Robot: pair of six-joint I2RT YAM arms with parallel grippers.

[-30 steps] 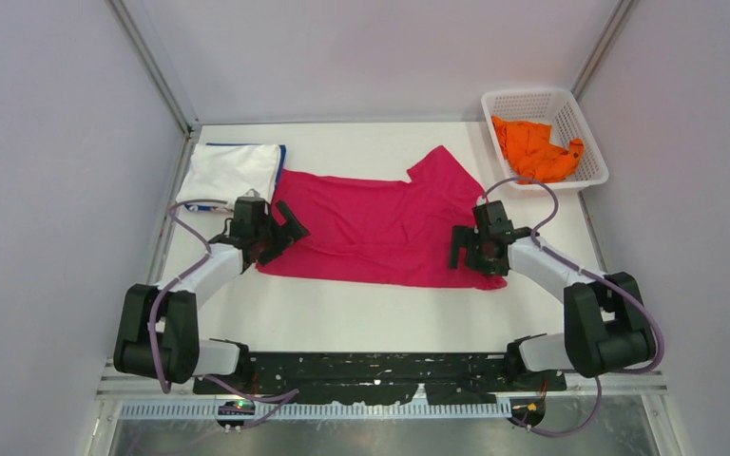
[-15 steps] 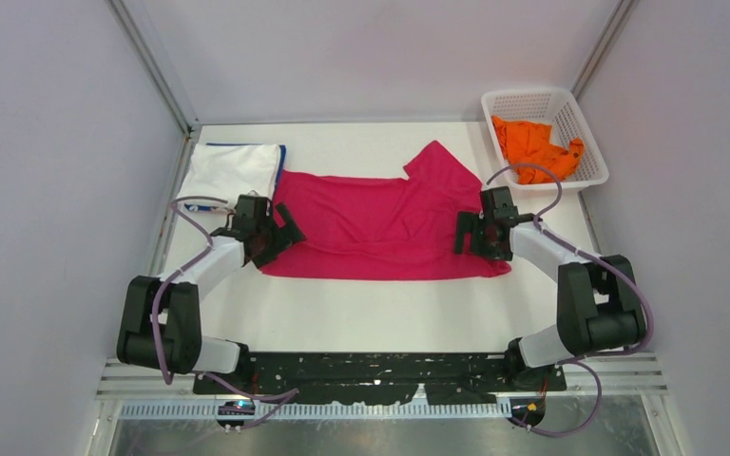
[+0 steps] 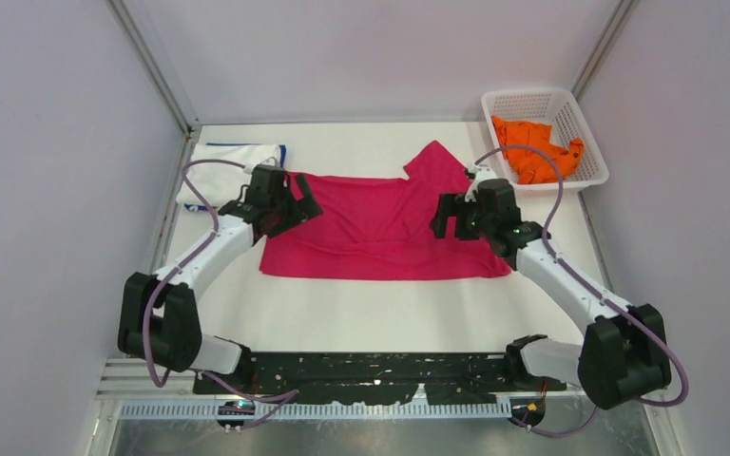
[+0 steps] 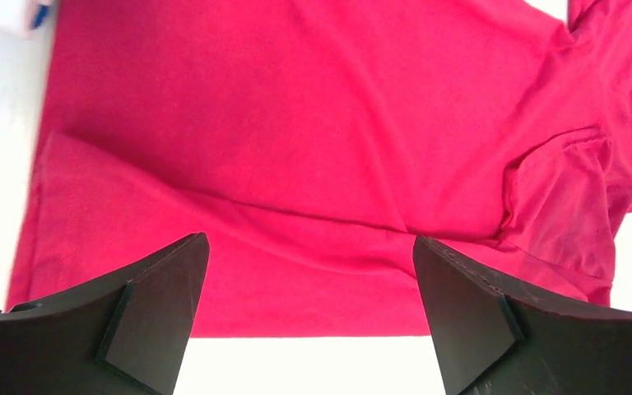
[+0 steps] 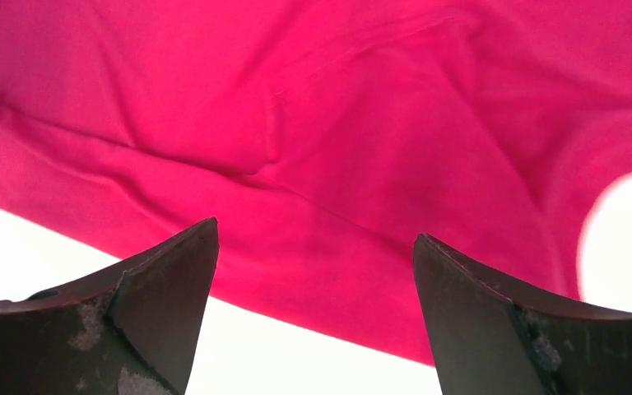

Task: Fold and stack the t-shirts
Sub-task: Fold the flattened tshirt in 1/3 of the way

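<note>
The magenta-pink t-shirt (image 3: 380,228) lies spread on the white table, its near half folded over, one sleeve pointing to the back. It fills the left wrist view (image 4: 296,148) and the right wrist view (image 5: 362,123). My left gripper (image 3: 290,201) hovers open and empty over the shirt's left end. My right gripper (image 3: 451,217) hovers open and empty over its right end. A folded white t-shirt (image 3: 228,157) with a blue edge under it lies at the back left. An orange t-shirt (image 3: 535,148) is bunched in the basket.
The white plastic lattice basket (image 3: 585,123) stands at the back right corner. Grey walls close in the table on the left, back and right. Bare white table (image 3: 380,313) shows in front of the pink shirt.
Both grippers have lifted and moved toward the back, off the shirt's near edge. The shirt's near edge now lies straighter and flat on the table.
</note>
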